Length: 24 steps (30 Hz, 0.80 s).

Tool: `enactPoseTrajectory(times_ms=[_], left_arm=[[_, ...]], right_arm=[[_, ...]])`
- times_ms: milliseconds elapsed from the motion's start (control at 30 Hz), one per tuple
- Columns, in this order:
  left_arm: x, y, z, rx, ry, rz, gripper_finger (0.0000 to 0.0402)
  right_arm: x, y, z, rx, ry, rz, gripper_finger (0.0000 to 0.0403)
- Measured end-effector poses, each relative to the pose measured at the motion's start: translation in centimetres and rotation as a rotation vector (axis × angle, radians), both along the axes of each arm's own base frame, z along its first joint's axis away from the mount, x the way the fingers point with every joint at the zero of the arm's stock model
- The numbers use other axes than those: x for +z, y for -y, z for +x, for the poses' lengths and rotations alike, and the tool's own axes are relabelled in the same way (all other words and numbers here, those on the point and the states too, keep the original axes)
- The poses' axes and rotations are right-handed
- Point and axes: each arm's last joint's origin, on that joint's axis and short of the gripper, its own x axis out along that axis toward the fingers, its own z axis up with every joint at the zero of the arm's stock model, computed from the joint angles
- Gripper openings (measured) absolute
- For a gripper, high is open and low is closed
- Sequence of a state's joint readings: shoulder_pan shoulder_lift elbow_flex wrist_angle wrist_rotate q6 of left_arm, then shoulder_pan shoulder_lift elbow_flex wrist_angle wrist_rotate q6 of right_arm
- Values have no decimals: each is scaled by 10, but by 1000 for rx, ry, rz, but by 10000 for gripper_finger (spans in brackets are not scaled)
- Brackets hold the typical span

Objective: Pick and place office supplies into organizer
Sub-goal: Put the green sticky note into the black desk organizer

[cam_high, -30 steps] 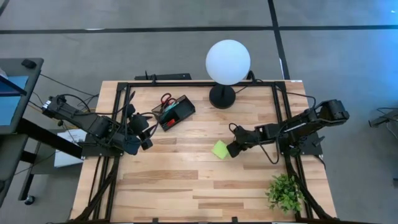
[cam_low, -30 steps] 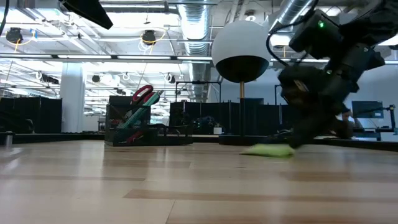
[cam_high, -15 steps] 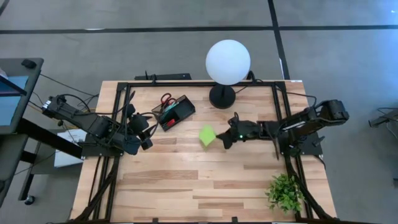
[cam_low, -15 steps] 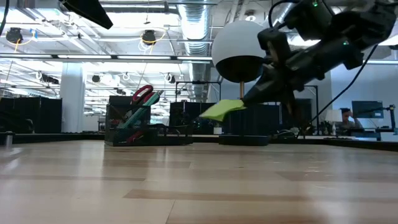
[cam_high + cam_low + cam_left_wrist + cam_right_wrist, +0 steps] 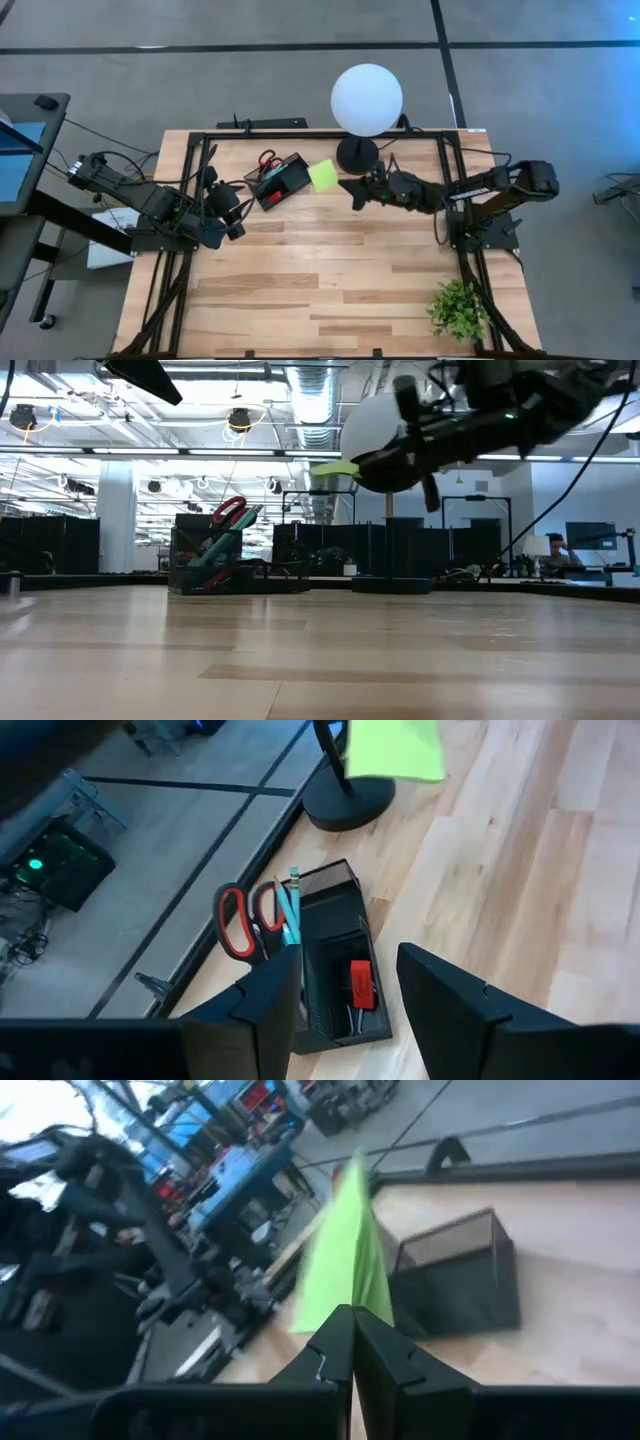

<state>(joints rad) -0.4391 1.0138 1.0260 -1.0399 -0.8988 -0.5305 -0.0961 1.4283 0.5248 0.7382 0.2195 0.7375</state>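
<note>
Sticky-note pad (image 5: 322, 175), flat lime square, pinched in right hand (image 5: 347, 187) beside black mesh organizer (image 5: 283, 182).

The lime-green sticky-note pad (image 5: 323, 175) is pinched by one edge in the closed right tool (image 5: 349, 188), lifted above the surface in the upper middle of the high view, just right of the organizer (image 5: 284, 182). The organizer is a small black tray with compartments. It holds red-handled scissors (image 5: 238, 919), a teal pen (image 5: 292, 906), and a small red piece (image 5: 360, 983), perhaps with clips under it.
</note>
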Motion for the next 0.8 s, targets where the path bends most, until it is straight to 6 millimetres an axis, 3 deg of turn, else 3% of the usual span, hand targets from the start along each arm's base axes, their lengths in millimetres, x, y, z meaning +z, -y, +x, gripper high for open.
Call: enactPoseTrajectory(times_ms=[133, 467, 633, 800], left_arm=[[1, -1, 0, 17, 17, 33, 164], [2, -1, -1, 23, 24, 40, 164], [2, -2, -2, 16, 8, 49, 164], [2, -3, -4, 8, -8, 62, 164]], right_arm=[[4, 13, 25, -28, -39, -8, 0], [-8, 48, 130, 19, -64, 0, 0], [-23, 49, 146, -50, -149, -4, 0], [-27, 49, 143, -126, -218, -14, 0]])
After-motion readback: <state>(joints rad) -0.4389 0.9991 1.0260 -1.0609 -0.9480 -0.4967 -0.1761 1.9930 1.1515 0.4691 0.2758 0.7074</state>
